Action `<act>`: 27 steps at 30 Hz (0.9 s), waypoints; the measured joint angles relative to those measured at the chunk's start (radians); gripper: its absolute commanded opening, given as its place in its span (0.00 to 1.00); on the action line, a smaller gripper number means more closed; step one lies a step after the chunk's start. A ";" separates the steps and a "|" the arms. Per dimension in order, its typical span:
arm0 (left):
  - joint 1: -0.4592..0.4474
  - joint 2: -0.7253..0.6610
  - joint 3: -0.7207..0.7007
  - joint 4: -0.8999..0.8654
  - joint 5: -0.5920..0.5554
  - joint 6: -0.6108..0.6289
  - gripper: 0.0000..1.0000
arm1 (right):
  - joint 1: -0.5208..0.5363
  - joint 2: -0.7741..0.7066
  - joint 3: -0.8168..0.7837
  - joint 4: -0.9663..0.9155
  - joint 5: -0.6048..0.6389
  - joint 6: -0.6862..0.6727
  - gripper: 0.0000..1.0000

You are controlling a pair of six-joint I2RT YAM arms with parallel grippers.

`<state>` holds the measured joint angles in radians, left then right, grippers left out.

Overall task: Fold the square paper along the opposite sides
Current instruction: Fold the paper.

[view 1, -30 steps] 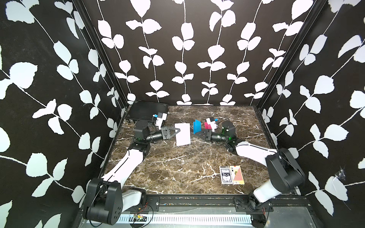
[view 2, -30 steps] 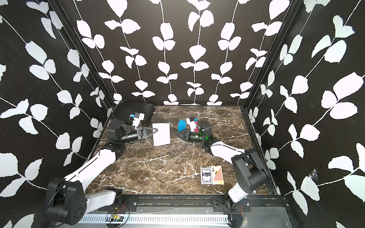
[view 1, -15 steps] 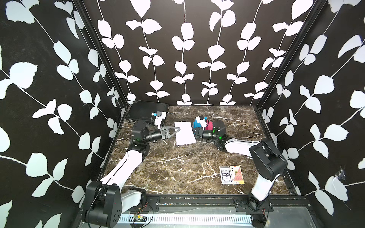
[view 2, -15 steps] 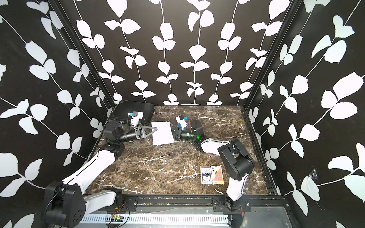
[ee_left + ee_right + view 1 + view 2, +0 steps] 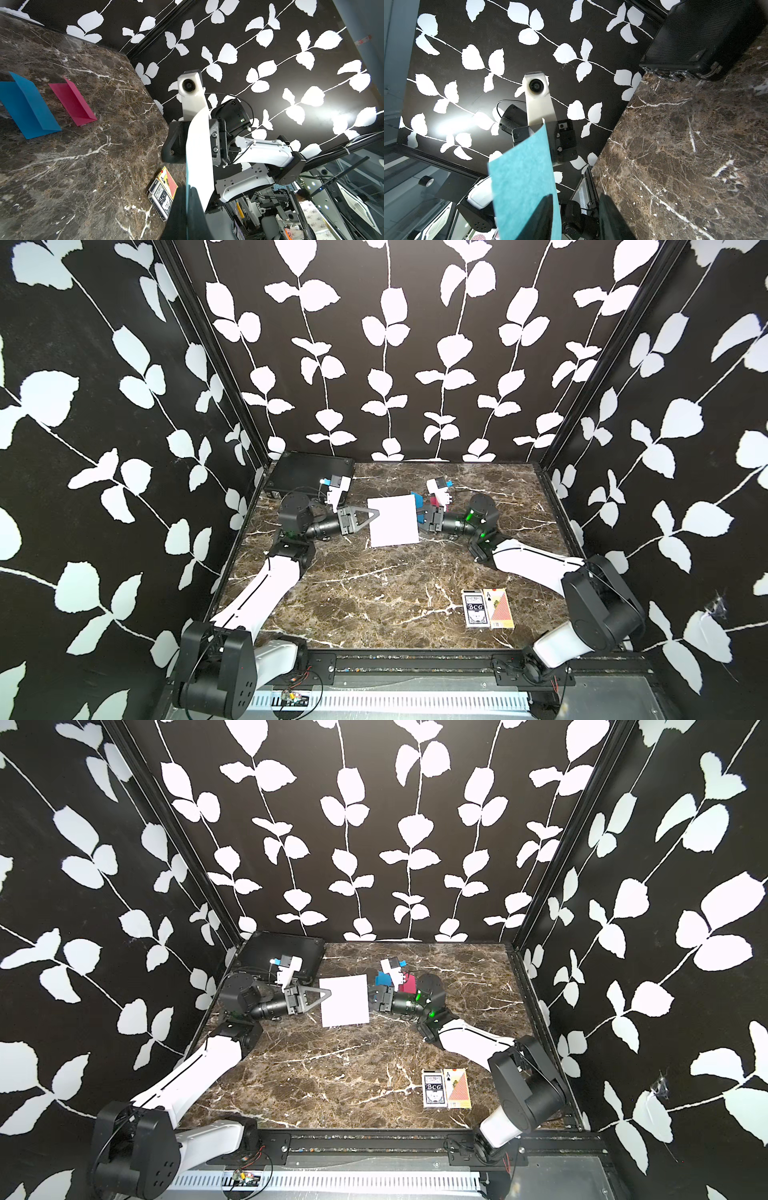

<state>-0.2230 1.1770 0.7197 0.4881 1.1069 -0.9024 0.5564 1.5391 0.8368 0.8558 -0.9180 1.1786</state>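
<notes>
While hovering just beside the one black case (image 5: 309, 475), pinches one square paper (image 5: 392, 520) tight in left gripper (image 5: 374, 514); shows right gripper (image 5: 422, 521) part-open at the edge farther from the case (paper against one finger (image 5: 539, 220), unclamped). Beyond: two folded sheets (image 5: 29, 108); well apart, two card packs (image 5: 476, 608).

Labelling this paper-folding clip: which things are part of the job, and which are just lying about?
In the job: square paper, left gripper, right gripper.
Lying about: blue folded paper, red folded paper, card packs, black case.
</notes>
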 measured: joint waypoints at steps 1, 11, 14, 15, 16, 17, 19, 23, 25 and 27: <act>0.000 0.000 0.000 -0.004 0.000 0.003 0.00 | 0.000 -0.008 -0.006 -0.001 0.000 0.000 0.49; 0.000 0.000 0.000 -0.026 -0.004 0.012 0.00 | 0.019 -0.061 -0.029 -0.017 0.002 -0.018 0.68; 0.000 0.000 0.000 -0.026 -0.004 0.013 0.00 | 0.044 -0.059 -0.029 -0.018 0.002 -0.021 0.69; 0.000 0.000 0.000 -0.026 -0.004 0.013 0.00 | 0.053 -0.057 -0.028 -0.018 0.002 -0.023 0.70; 0.000 0.000 0.000 -0.026 -0.004 0.013 0.00 | 0.061 -0.054 -0.028 -0.017 0.002 -0.023 0.70; 0.000 0.000 0.000 -0.026 -0.004 0.013 0.00 | 0.068 -0.050 -0.028 -0.016 0.002 -0.023 0.70; 0.000 0.000 0.000 -0.026 -0.004 0.013 0.00 | 0.083 -0.039 -0.027 -0.016 0.003 -0.025 0.70; 0.000 0.000 0.000 -0.027 -0.004 0.014 0.00 | 0.109 -0.007 -0.021 -0.016 0.008 -0.031 0.71; 0.000 0.000 0.000 -0.028 -0.003 0.016 0.00 | 0.120 0.007 -0.014 -0.018 0.010 -0.034 0.71; 0.000 0.000 0.000 -0.035 -0.003 0.021 0.00 | 0.129 0.015 -0.005 -0.021 0.013 -0.040 0.71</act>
<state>-0.2230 1.1774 0.7197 0.4530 1.1034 -0.8814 0.6857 1.5543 0.8322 0.8352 -0.9051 1.1381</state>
